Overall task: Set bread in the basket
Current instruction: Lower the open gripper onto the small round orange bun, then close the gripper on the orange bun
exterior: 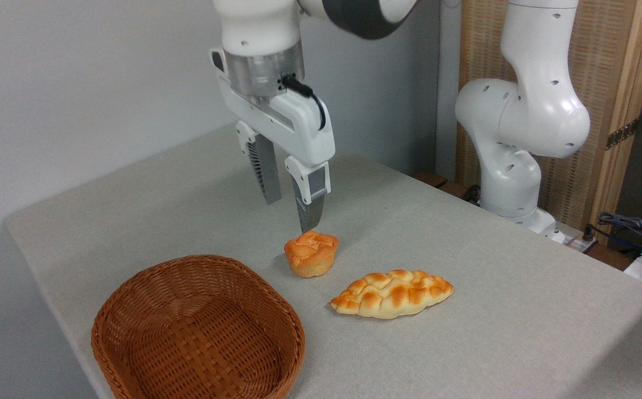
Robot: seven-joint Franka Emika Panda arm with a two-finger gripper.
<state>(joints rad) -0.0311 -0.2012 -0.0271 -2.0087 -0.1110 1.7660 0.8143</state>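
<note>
While my pincer hangs open and empty above the table, its two grey fingers apart with nothing between them, I take stock of what I am about to pick up. The bread sits upright on the bare cloth, just right of the basket and apart from it, with the braided loaf lying close by to its lower right. The nearer fingertip appears just over the bun's back edge from this camera, but I cannot tell whether it is truly overhead or somewhat behind.

I judge the bun light; whether it is real bread or a foam copy I cannot say, and either way I expect it to give under pressure. Its cracked, lumpy top looks like a poor seat for the pads, and it could crumble or dent if real. The lower body, with its fluted, slightly tapered sides, looks like the better place: I would straddle it across the middle, one pad on each side below the crown, and close only until it stops yielding. Because the sides narrow towards the base, too low a grip may squeeze it upward and out. The matte crust should not be slippery. The basket is wide and shallow, so release there should be forgiving.
</note>
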